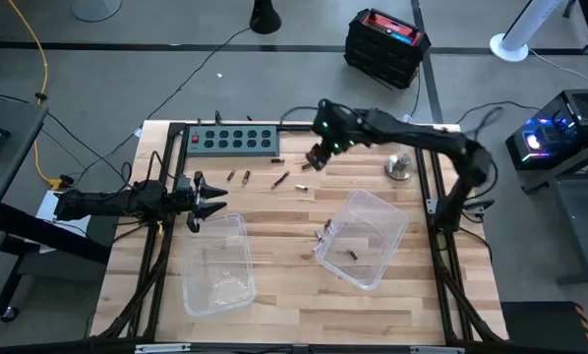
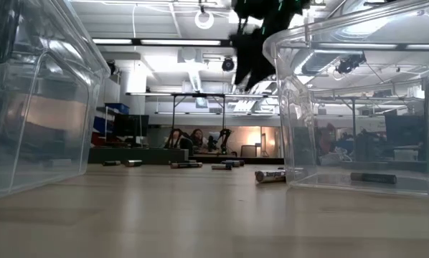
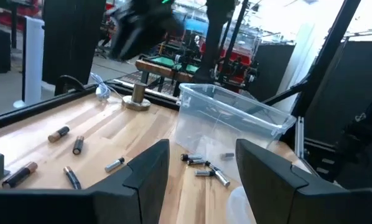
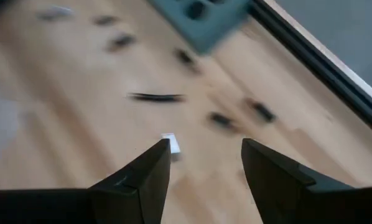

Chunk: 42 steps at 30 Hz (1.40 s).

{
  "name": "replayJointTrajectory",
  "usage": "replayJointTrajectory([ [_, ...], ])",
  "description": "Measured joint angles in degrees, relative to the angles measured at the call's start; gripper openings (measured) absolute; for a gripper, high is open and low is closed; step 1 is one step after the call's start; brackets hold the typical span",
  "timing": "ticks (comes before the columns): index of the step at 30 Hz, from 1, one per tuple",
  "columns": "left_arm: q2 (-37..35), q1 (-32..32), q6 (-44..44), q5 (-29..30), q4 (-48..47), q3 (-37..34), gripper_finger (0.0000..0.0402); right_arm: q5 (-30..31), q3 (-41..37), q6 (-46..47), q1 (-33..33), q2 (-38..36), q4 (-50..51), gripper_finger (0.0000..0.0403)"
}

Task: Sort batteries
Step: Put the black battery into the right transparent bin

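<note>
Right end effector [image 1: 317,157] open, empty, above loose batteries [image 1: 280,180], touching nothing

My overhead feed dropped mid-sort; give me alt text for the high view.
The right gripper, fingers open, hangs over loose batteries near the power strip. The left gripper waits open beside an empty left bin; the right bin holds one battery.

Both arms raised – left tool [image 1: 211,200] and right tool [image 1: 315,157] empty, agape
</note>
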State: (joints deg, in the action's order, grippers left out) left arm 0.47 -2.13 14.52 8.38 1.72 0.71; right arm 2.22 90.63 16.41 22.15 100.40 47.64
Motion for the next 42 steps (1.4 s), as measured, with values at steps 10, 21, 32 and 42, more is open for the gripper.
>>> replayJointTrajectory([
  [10,0.26,-0.11,14.57,0.97,15.72,-0.03,0.0179,-5.39,-0.07,-9.83,8.79,14.21,-10.11,0.0193],
  [21,0.37,-0.11,19.57,15.71,22.09,-0.02,0.0179,-7.01,-0.07,-20.48,10.23,21.78,-13.59,0.0193],
  [32,0.42,-0.13,24.28,19.28,22.01,-0.02,0.0179,-4.99,0.22,-15.14,11.41,25.51,-14.44,0.0179],
  [42,0.69,-0.11,34.36,19.59,22.18,0.0,0.0179,-8.88,-0.24,-10.13,8.88,22.08,-5.12,0.0033],
])
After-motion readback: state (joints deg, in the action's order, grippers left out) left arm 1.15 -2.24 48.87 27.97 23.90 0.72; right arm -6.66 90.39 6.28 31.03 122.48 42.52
